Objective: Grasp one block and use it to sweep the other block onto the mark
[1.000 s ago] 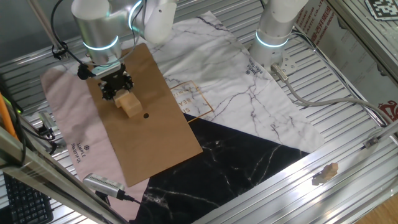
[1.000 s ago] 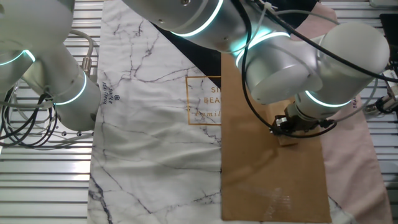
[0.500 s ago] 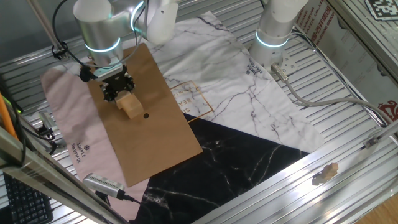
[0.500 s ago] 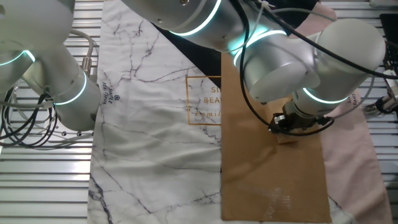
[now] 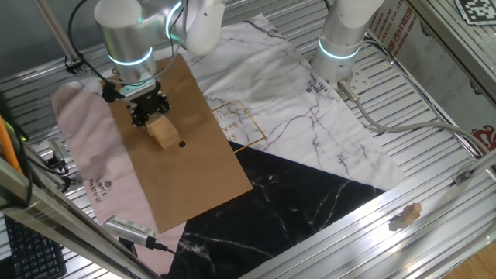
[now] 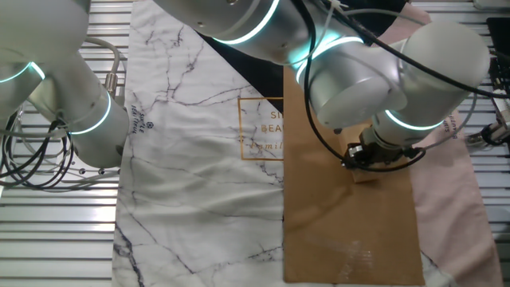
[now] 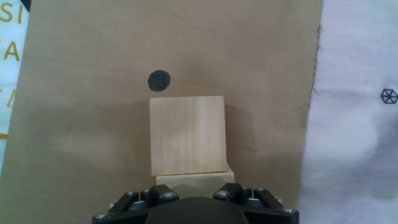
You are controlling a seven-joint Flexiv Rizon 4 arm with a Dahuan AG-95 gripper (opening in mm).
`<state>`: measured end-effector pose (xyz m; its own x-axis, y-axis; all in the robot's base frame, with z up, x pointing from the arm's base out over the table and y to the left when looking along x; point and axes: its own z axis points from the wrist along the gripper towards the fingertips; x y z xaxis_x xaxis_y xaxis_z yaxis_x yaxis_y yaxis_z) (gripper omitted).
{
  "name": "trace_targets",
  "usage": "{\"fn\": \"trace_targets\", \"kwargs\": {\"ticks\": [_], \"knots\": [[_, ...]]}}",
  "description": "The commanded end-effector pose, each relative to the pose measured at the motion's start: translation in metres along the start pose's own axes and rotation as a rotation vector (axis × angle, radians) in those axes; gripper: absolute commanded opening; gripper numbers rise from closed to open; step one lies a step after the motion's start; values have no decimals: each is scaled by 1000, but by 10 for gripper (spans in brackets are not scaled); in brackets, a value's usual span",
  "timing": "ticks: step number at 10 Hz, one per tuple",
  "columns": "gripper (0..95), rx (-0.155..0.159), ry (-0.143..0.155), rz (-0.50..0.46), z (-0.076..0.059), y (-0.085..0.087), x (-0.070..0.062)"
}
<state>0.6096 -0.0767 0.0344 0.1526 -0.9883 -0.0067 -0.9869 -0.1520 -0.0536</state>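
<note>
In the hand view a pale wooden block (image 7: 187, 134) lies on the brown paper sheet (image 7: 93, 143), its far edge just short of the mark (image 7: 159, 81), a small black dot to its upper left. My gripper (image 7: 194, 190) is shut on a second wooden block (image 7: 194, 178), which presses against the near side of the loose block. In one fixed view the gripper (image 5: 146, 111) stands over the loose block (image 5: 163, 132), with the mark (image 5: 182, 144) just beyond. In the other fixed view the arm hides all but a corner of a block (image 6: 365, 175).
The brown sheet (image 5: 186, 163) lies on a pink cloth (image 5: 85, 155) beside a white marble-print cloth (image 5: 294, 101) with an orange square outline (image 5: 236, 124). A second arm's base (image 5: 341, 46) stands at the back. A black marble-print sheet (image 5: 294, 201) lies in front.
The arm has shifted slightly, with the held block still against the loose block. The loose block has barely moved.
</note>
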Motion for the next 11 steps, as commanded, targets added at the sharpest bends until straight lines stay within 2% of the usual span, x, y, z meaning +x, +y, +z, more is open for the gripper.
{"fn": "trace_targets", "kwargs": {"ticks": [1, 11], "knots": [[0, 1, 1, 1, 1, 1, 0], [0, -9, -2, 45, 1, 9, -4]]}}
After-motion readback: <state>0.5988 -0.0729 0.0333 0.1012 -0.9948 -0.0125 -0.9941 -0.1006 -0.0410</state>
